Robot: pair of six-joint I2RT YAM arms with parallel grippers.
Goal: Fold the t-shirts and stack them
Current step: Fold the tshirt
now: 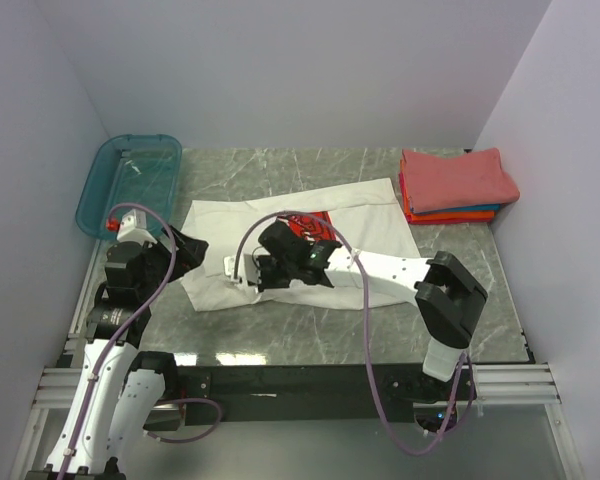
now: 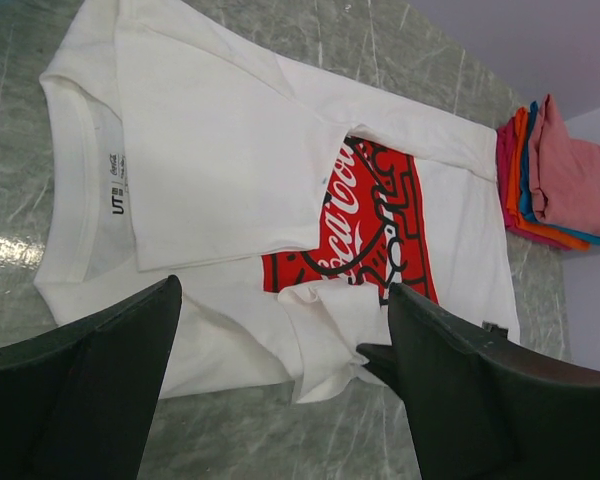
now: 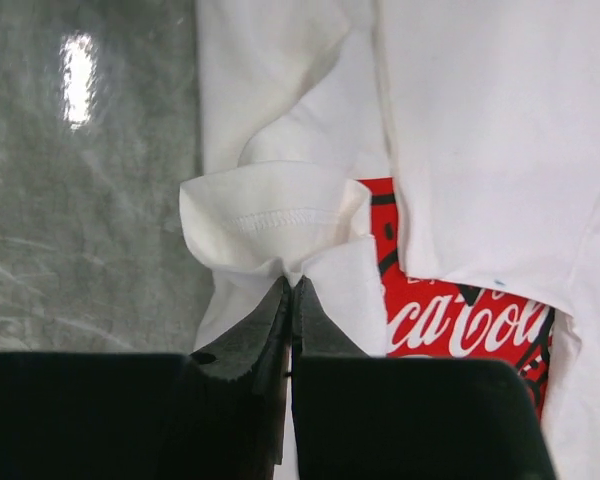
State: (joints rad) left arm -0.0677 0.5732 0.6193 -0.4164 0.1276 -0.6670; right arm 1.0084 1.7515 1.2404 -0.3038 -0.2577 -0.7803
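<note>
- Only your right wrist view shows the grip: the right gripper (image 3: 290, 287) is clenched on a stitched sleeve hem of the white tee (image 3: 480, 130). From above, the arm covers that pinch.
- Only your left wrist view shows the neck label. The left gripper (image 2: 280, 300) hangs spread wide there, holding nothing.
- The tee lies mid-table with its long axis running left to right, collar toward your left arm and hem toward the folded stack (image 1: 458, 185).
- It is soft, creased cloth on the glossy veined stone table (image 1: 330, 340). A white flap partly covers the red square print.
</note>
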